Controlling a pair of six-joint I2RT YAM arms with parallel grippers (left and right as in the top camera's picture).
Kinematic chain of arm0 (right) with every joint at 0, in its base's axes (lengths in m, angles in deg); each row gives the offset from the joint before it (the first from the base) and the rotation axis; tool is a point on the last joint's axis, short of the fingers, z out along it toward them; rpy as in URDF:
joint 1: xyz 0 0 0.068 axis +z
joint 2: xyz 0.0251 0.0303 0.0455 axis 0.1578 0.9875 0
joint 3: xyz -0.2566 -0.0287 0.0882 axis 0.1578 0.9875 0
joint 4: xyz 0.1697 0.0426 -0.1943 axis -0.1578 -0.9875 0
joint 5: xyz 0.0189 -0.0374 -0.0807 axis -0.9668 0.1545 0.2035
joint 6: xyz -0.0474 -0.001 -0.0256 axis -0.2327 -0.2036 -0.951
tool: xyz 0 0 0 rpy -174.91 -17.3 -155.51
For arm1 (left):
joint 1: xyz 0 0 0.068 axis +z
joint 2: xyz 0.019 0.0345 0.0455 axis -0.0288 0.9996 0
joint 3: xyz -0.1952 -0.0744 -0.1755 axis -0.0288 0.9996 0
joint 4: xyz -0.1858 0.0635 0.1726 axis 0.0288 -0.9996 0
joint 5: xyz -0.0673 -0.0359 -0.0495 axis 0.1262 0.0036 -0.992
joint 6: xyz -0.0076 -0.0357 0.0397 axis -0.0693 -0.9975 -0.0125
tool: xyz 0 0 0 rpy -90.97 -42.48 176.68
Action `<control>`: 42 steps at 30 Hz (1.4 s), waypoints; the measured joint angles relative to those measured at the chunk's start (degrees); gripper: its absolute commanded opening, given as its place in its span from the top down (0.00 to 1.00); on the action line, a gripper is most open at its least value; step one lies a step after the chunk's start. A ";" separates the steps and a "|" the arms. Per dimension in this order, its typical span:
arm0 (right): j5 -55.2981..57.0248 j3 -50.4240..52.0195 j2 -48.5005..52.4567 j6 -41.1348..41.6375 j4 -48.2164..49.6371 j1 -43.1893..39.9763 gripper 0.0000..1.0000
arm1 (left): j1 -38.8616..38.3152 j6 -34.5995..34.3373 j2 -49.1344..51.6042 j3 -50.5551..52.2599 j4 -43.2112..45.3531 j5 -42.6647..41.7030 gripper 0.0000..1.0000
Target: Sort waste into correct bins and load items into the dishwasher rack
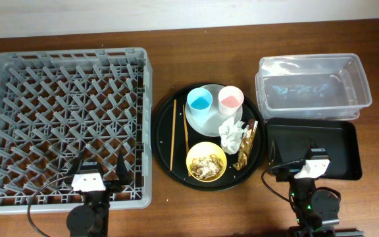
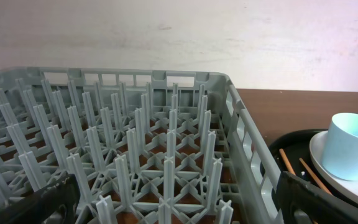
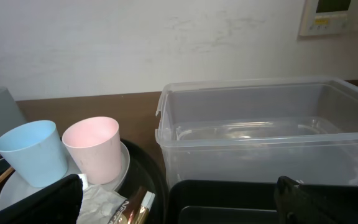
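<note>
Right now I have the large square grey plastic pegged rack (image 1: 64, 125) at table left, my left gripper (image 2: 178, 196) over its near edge with fingers spread wide. Beside the rack sits a large round black tray (image 1: 166, 158). A clear rectangular plastic tub (image 1: 311, 85) stands far right. Just in front of it is a shallow black rectangular tray (image 1: 337, 148), with my right gripper (image 3: 179, 196) above it, likewise spread. The round tray carries a pale round plate (image 1: 202, 122) bearing a light blue cup (image 1: 199, 100) and a pink cup (image 1: 230, 99), a small yellow bowl (image 1: 191, 158) of tan scraps (image 1: 207, 164), a crumpled white napkin (image 1: 229, 131), a gold wrapper (image 1: 247, 146) and two wooden chopsticks (image 1: 174, 135).
</note>
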 measured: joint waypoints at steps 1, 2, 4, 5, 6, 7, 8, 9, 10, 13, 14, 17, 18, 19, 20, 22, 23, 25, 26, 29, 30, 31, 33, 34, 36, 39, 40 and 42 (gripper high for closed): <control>0.00 0.00 0.00 -0.02 0.00 0.00 0.01 | 0.00 0.00 0.00 0.00 0.00 0.00 0.01; 0.00 0.00 0.00 -0.02 0.00 0.07 0.01 | 0.00 0.00 0.00 0.00 0.02 0.00 0.01; 0.00 0.00 0.00 -0.02 0.00 0.13 0.01 | 0.00 0.00 0.00 0.00 0.00 0.00 0.01; 0.00 0.00 0.00 0.00 0.00 0.13 0.01 | 0.00 0.00 0.00 0.00 0.00 0.00 0.01; 0.00 0.00 0.00 0.04 0.00 0.13 0.01 | 0.00 0.00 0.00 0.00 0.00 0.00 0.01; 0.00 0.00 0.00 0.00 0.00 0.13 0.01 | 0.00 0.00 0.00 0.00 0.02 0.00 0.01; 0.00 0.00 0.00 0.00 0.00 0.13 0.01 | 0.00 0.00 0.00 0.00 0.00 0.00 0.01; -0.02 0.00 0.00 -0.02 0.00 0.13 0.01 | 0.00 0.00 0.00 0.00 0.00 0.00 0.01; 0.00 0.00 0.00 0.00 0.00 0.13 0.01 | 0.00 0.00 0.00 0.00 0.00 0.00 0.01; 0.00 0.00 0.00 -0.04 0.00 0.13 0.01 | 0.00 0.00 0.00 0.00 0.00 0.00 0.01; 0.00 0.00 0.00 0.00 0.00 0.13 0.01 | 0.00 0.00 0.00 0.00 0.02 0.00 0.01; 0.00 0.00 0.00 -0.04 0.00 0.13 0.01 | 0.00 0.00 0.00 0.00 0.00 0.02 0.00; 0.00 0.00 0.00 0.00 0.00 0.13 0.01 | 0.00 0.00 0.00 0.00 0.00 0.00 0.01; 0.00 0.00 0.00 0.00 0.00 0.13 0.01 | 0.00 0.00 0.00 0.00 0.00 0.00 0.01; 0.00 0.00 0.00 -0.02 0.00 0.13 0.01 | 0.00 0.00 0.00 0.00 0.02 0.00 0.01; 0.00 0.00 0.00 0.00 0.00 0.13 0.01 | 0.00 0.00 0.00 0.00 0.02 0.00 0.01; 0.00 0.00 0.00 -0.02 0.00 0.13 0.01 | 0.00 0.00 0.00 0.00 0.00 0.00 0.01; 0.00 0.00 0.00 0.00 0.00 0.13 0.01 | 0.00 0.00 0.00 0.00 0.02 0.00 0.01; 0.00 0.00 0.00 -0.02 0.00 0.13 0.01 | 0.00 0.00 0.00 0.00 0.00 0.00 0.01; 0.00 0.00 0.00 -0.02 0.00 0.13 0.01 | 0.00 0.00 0.00 0.00 0.42 -0.66 0.01; 0.00 0.00 0.00 -0.02 0.00 0.13 0.01 | 0.00 0.00 0.00 0.00 0.72 -2.32 0.01; 0.00 0.00 0.00 0.00 0.00 0.13 0.01 | 0.00 0.00 0.02 0.02 1.29 -3.74 0.01; 0.00 0.00 0.00 0.00 0.00 0.13 0.01 | 0.00 0.00 -0.02 0.00 6.54 -8.09 0.01; 0.00 0.00 0.02 0.00 0.00 0.13 0.01 | 0.00 -0.02 -0.02 0.00 8.07 -12.02 0.01; -0.02 0.00 0.02 0.00 0.00 0.13 0.01 | 0.00 -0.07 0.00 0.04 11.23 -18.03 0.01; -0.02 0.00 0.04 -0.02 0.00 0.13 0.01 | 0.00 -3.30 0.04 0.07 20.39 -24.68 0.01; 0.00 0.00 0.04 -0.02 0.00 0.13 0.01 | 0.00 -5.60 0.04 -0.02 22.71 -25.51 0.01; 0.00 0.00 0.04 -0.04 0.00 0.13 0.01 | 0.00 -11.54 0.00 -1.88 22.16 -26.95 0.01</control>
